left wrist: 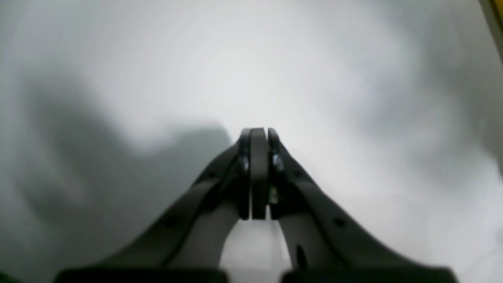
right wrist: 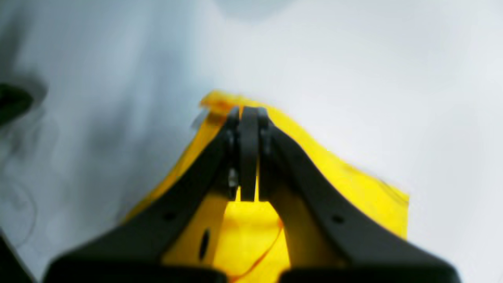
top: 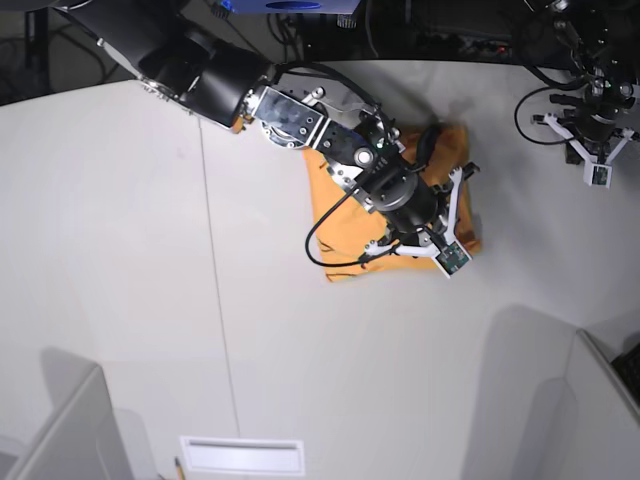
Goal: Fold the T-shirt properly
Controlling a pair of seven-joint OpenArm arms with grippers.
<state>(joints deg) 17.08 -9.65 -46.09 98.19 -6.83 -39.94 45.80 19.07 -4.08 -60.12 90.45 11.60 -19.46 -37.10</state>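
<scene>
The light-orange T-shirt (top: 330, 195) lies bunched in a rough rectangle at the table's back middle. It shows bright yellow in the right wrist view (right wrist: 353, 184). My right gripper (right wrist: 247, 112) is shut and empty, high above the T-shirt. In the base view my right gripper (top: 420, 215) hangs over the T-shirt's right half and its arm hides much of the cloth. My left gripper (left wrist: 259, 131) is shut and empty over bare white table. In the base view it (top: 595, 128) is at the far back right, apart from the T-shirt.
The white table (top: 120, 250) has a seam line (top: 215, 280) down its left part. A white slot (top: 240, 455) sits at the front edge. Grey panels stand at the front left (top: 60, 430) and front right (top: 600, 390). Cables (top: 530, 100) run near the left arm.
</scene>
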